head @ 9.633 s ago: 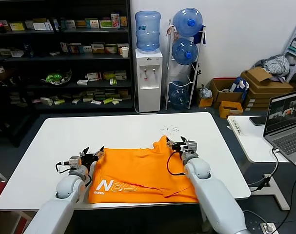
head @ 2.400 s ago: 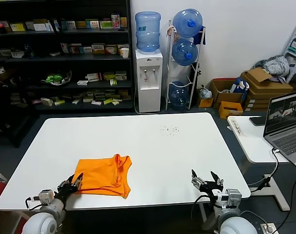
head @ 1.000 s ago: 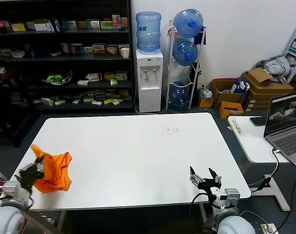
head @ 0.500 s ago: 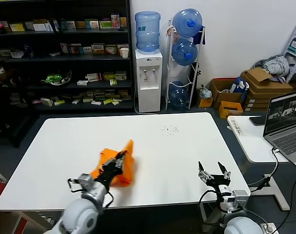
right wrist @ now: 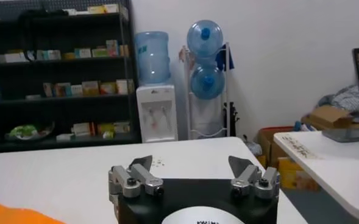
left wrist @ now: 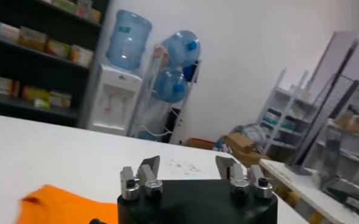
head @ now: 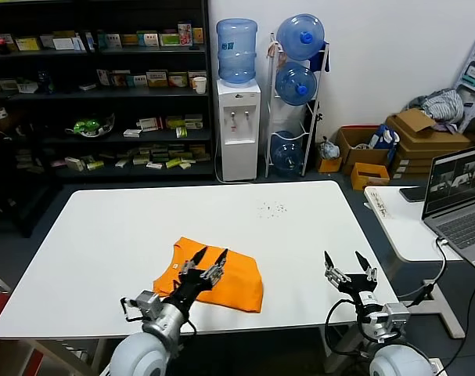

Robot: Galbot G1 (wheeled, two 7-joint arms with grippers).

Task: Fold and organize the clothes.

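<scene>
Left pincer (head: 205, 262) hangs high above the near edge of the white rectangular counter (head: 127, 227), fingers spread open with nothing between them, tips over the near edge of the bright orange soft-fabric T-shirt (head: 221, 282); it is clear of the cloth. In the left wrist view the same pincer (left wrist: 190, 172) shows its two metal fingers wide apart with only air between, and the orange shirt (left wrist: 57, 207) lies flat on the counter (left wrist: 45, 152) under and beside it. The shirt is folded into a compact, roughly rectangular pad, lying in the near-centre part of the counter, slightly to the robot's left of the middle, no lettering visible on the upper face. Right pincer (head: 350, 268) hovers at the near right edge of the counter, fingers spread open and empty, well apart from the shirt. Right wrist view shows that pincer (right wrist: 192, 168) open, holding nothing, with a sliver of orange fabric (right wrist: 8, 214) at the corner. Beyond the counter: white water dispenser with a blue bottle (head: 238, 94), rack of blue water bottles (head: 297, 78), dark shelving with boxed goods (head: 96, 86), open laptop on a side table (head: 458, 196), cardboard boxes (head: 413, 137).
</scene>
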